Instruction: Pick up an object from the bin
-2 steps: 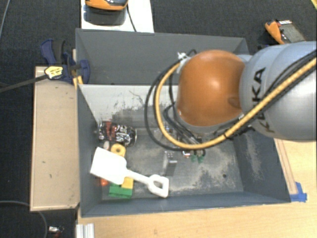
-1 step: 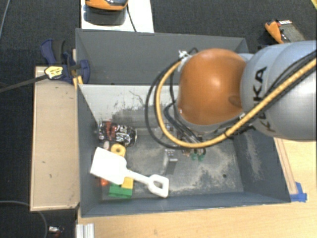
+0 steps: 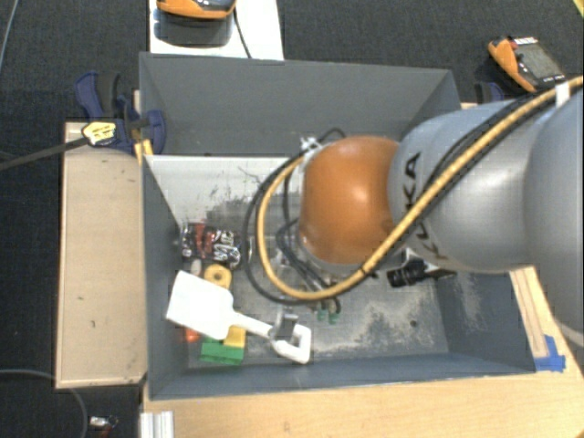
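A small dark part of my gripper (image 3: 326, 312) pokes out below the arm's wrist, low over the bin floor near the middle. Nearest to it, on its left, lies a white plastic scoop (image 3: 203, 303); its handle ends in a white clip-like tip (image 3: 292, 338) just left of and below the gripper. A yellow ring (image 3: 217, 275) rests at the scoop's upper edge. Nothing shows between the gripper and the floor.
In the bin's left part lie a crumpled shiny red-and-silver thing (image 3: 210, 241), a green block (image 3: 222, 353), a yellow block (image 3: 237, 336) and a small orange piece (image 3: 190, 335). The arm with its orange cover and yellow cable hides the bin's middle and right.
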